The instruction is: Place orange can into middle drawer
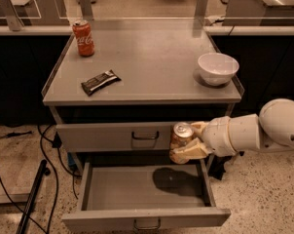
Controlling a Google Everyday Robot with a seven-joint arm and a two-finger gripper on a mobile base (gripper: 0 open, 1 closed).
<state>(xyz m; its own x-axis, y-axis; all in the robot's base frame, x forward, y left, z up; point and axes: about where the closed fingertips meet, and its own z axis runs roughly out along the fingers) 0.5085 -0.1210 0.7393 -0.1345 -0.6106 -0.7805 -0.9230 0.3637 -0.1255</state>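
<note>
The orange can [180, 139], slim with a mottled orange-gold print and silver top, is held upright in my gripper [192, 141], which is shut on it. The white arm reaches in from the right. The can hangs in front of the upper grey drawer's right end, above the right part of the middle drawer [142, 188]. That drawer is pulled fully open and holds nothing; the can's shadow falls on its floor. Its small dark handle [147, 224] is at the bottom edge.
The upper grey drawer [115, 136] is closed. On the cabinet top [152, 62] stand a red cola can [83, 38] at the back left, a dark snack bar [100, 82] and a white bowl [217, 68] at the right. Cables and a dark pole [32, 199] lie on the floor at left.
</note>
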